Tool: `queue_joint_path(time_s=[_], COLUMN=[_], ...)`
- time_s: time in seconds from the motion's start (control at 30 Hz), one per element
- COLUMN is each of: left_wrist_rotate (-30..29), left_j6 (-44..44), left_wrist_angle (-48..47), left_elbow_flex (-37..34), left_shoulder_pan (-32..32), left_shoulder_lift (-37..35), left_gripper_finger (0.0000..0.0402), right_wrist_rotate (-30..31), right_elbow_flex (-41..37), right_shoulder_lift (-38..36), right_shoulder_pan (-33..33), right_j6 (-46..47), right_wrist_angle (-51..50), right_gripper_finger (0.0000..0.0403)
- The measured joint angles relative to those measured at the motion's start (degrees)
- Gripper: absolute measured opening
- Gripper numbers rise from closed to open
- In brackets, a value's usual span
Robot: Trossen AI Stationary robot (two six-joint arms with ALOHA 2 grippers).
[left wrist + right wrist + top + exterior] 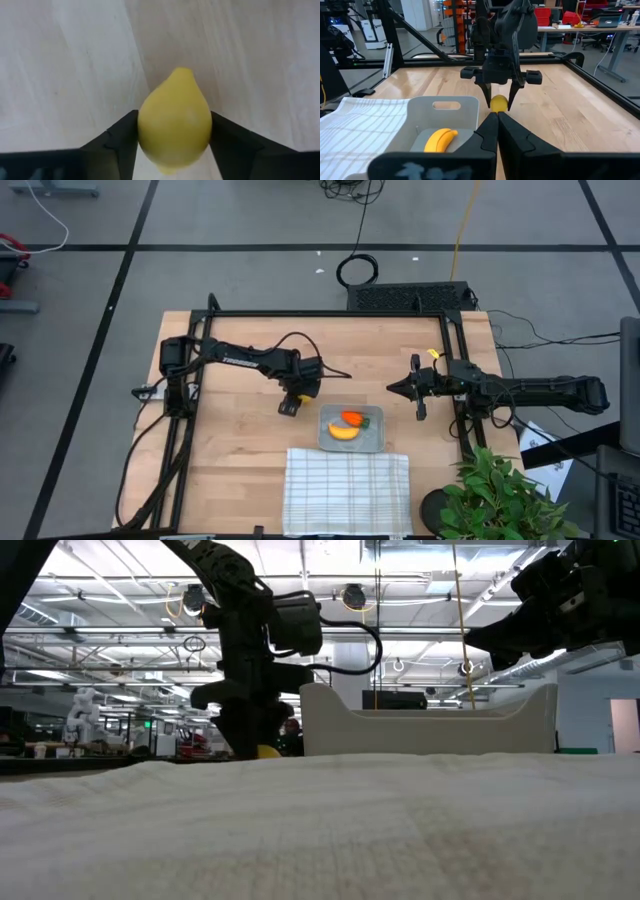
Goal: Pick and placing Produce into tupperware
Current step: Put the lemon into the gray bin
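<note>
My left gripper [289,407] points down at the table just left of the tupperware and is shut on the yellow lemon [174,117], which also shows in the right wrist view [499,103] and as a sliver in the low view [268,751]. The grey tupperware [372,442] lies on the wood, with the orange carrot [352,418] and the yellow banana [343,432] inside it. My right gripper [392,389] hovers right of the tupperware, shut and holding nothing; its fingers meet in its wrist view [497,120]. My left gripper pinches the lemon between its two fingers [122,137], one on each rounded side [145,132], from above and pointing down. The lemon's pointed end [183,72] sticks out past the fingers. Whether the lemon rests on the table or hangs just above it, I cannot tell.
A white checked cloth [346,490] lies at the table's near edge, just in front of the tupperware. A potted plant [500,495] stands at the near right corner. A black frame [330,312] runs along the table's far and side edges. Bare wood [240,450] lies left of the tupperware.
</note>
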Motion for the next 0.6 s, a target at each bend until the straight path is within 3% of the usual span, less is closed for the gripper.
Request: queue_joint_path(time_s=[0.1, 0.43, 0.6], left_wrist_rotate=[-0.8, -4.2, -5.5], left_j6=[0.0, 1.9, 2.2], left_wrist_angle=[0.0, -0.5, -4.0], left_elbow_flex=[0.0, 0.0, 2.5], left_shoulder_pan=[0.0, 0.0, 0.0], left_shoulder_lift=[-0.1, -0.1, 0.0], left_gripper_finger=[0.0182, 0.0212, 0.0200], right_wrist_rotate=[0.0, 0.0, 0.0], right_elbow_flex=[0.0, 0.0, 0.0], right_shoulder_lift=[0.0, 0.0, 0.0], right_shoulder_pan=[0.0, 0.0, 0.0], right_j6=[0.0, -0.2, -0.2], right_wrist_angle=[0.0, 0.0, 0.0], right_gripper_finger=[0.0000, 0.0000, 0.0000])
